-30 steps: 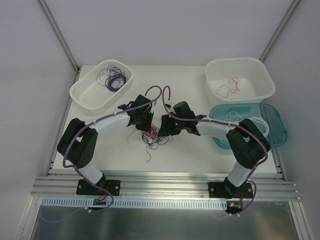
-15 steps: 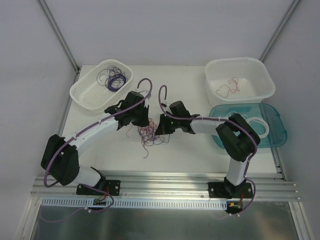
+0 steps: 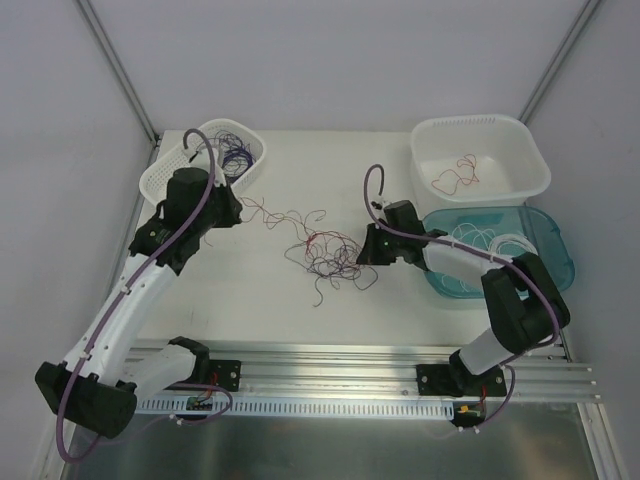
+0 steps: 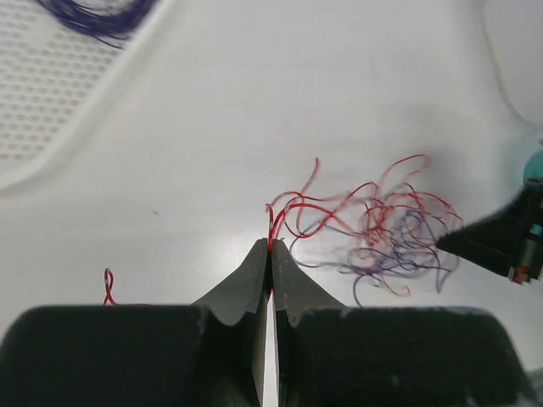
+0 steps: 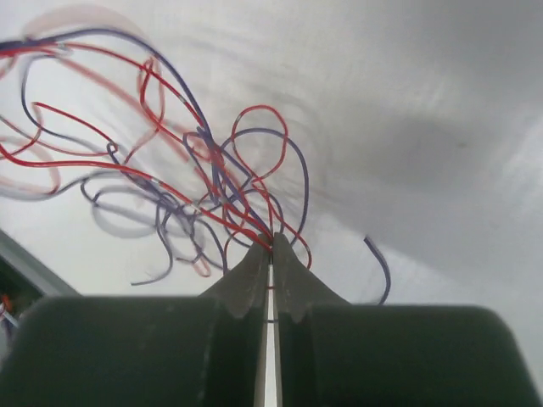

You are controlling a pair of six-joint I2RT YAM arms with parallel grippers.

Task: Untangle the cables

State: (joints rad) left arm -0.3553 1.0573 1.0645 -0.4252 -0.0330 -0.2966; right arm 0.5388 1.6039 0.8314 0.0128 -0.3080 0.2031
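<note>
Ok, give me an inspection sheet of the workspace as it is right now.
Surface: white table, no spills seen.
Job's things: red-and-purple wire tangle mid-table; one red strand drawn out leftward.
Clutter: nothing seen.
Grippers: left gripper shut on red strand; right gripper shut on wire tangle.
Cables: lilac arm cords loop above each wrist.
Surroundings: white basket holding purple wires, white bin holding red wire, teal tray holding white wires.
</note>
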